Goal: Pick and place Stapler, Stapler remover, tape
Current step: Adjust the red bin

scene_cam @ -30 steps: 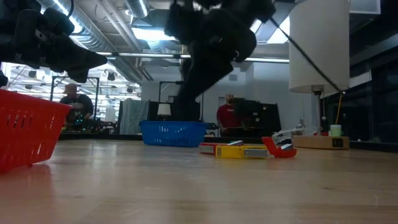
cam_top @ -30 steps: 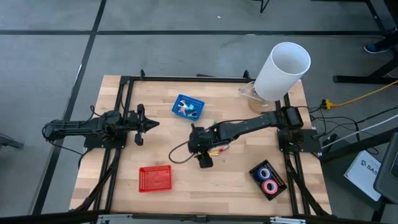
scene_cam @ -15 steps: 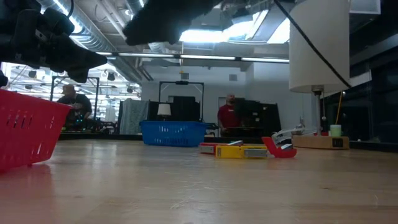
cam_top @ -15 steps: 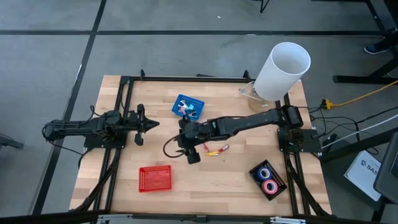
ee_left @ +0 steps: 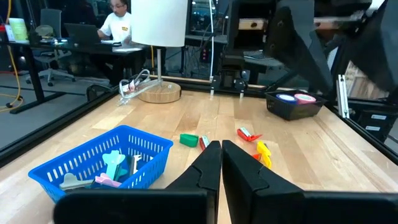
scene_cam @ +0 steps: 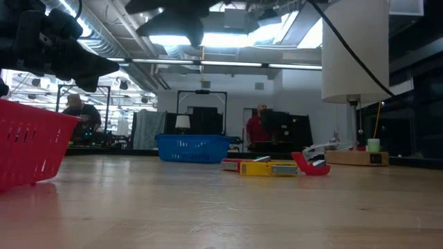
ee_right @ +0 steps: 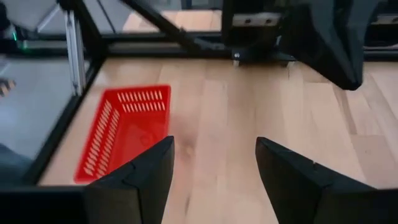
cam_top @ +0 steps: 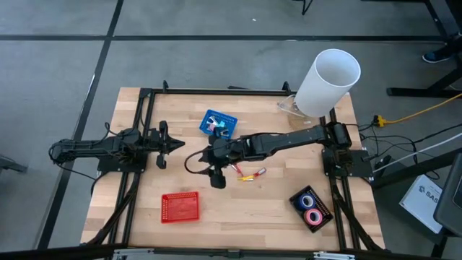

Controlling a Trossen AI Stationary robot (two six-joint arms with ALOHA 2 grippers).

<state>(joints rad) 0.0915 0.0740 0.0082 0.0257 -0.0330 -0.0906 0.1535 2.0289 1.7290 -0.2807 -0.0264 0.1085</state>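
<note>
The yellow stapler [cam_top: 247, 175] [scene_cam: 266, 167] lies flat mid-table, with a small red clawed item [scene_cam: 311, 164] beside it. A coiled white cord lies beside the lamp's round wooden base. Blue and pink tape rolls sit in a black tray [cam_top: 310, 208] [ee_left: 293, 99] at the near right. My right gripper [cam_top: 215, 179] [ee_right: 214, 142] hangs open and empty above the table, left of the stapler, facing the red basket [ee_right: 124, 130]. My left gripper [cam_top: 177, 143] [ee_left: 219, 148] waits shut at the table's left.
A blue basket [cam_top: 218, 124] of small items stands toward the far side, and a red basket [cam_top: 180, 207] sits near the front left. A white lamp [cam_top: 326, 81] stands at the far right corner. A green piece [ee_left: 188, 140] lies near the stapler. People sit in the room behind.
My right gripper has risen from just above the stapler and swung toward the table's left, climbing out of the low view's middle. The stapler and the red item have stayed where they were.
</note>
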